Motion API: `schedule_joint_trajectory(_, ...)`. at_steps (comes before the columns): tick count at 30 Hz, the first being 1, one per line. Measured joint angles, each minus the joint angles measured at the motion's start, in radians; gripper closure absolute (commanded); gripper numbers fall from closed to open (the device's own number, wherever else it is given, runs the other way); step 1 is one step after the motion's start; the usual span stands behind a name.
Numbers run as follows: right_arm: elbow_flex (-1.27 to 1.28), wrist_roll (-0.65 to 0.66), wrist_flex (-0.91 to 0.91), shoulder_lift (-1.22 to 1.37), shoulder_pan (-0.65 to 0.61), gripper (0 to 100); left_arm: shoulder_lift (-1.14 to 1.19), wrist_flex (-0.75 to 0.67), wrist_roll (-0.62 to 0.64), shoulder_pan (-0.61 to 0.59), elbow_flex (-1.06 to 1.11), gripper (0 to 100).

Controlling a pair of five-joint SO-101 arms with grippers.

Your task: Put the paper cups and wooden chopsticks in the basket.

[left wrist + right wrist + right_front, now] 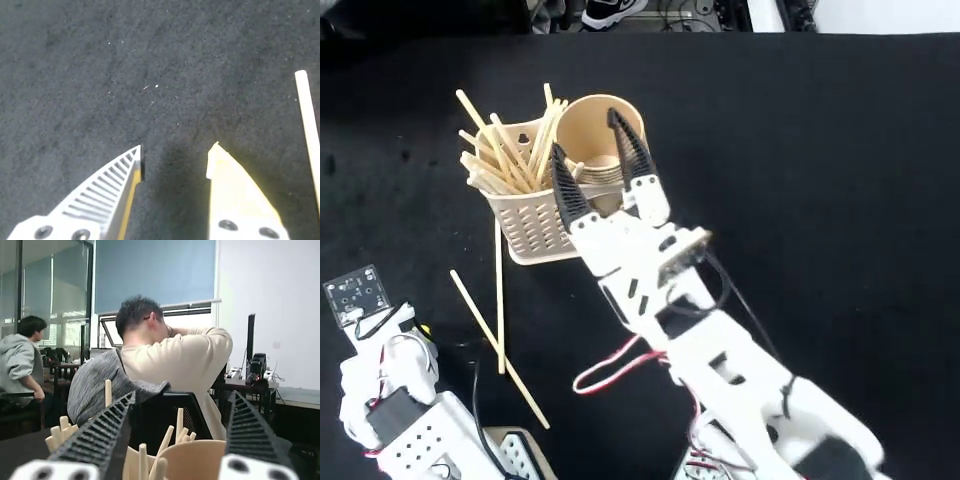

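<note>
Since the right claw (583, 131) is already open and empty above the paper cup (602, 142) in the basket (530, 230), it should draw back toward its own side.

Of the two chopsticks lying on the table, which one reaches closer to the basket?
The vertical chopstick in the high view: one end lies beside the basket. The slanted chopstick that crosses it lies farther off.

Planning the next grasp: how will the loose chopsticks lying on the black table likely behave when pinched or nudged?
The two chopsticks look thin, straight and wooden, so probably stiff and very light. Lying flat on the table, they may roll or pivot if nudged off-centre. They cross, so lifting one could drag the other.
</note>
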Motion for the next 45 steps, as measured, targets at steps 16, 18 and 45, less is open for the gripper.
schedule_joint_trajectory(16, 0.353, -0.288, 0.643, -0.905, 0.226, 97.7, 0.0, 0.0, 0.0, 0.0, 0.0, 78)
schedule_joint_trajectory(18, 0.353, -0.374, 0.841, -1.011, 0.267, 97.6, 0.0, 0.0, 0.0, 0.0, 0.0, 78)
schedule_joint_trajectory(45, 0.321, -0.052, 1.774, -1.174, 0.304, 97.5, 0.506, -0.046, 0.127, 0.397, -0.242, 71)
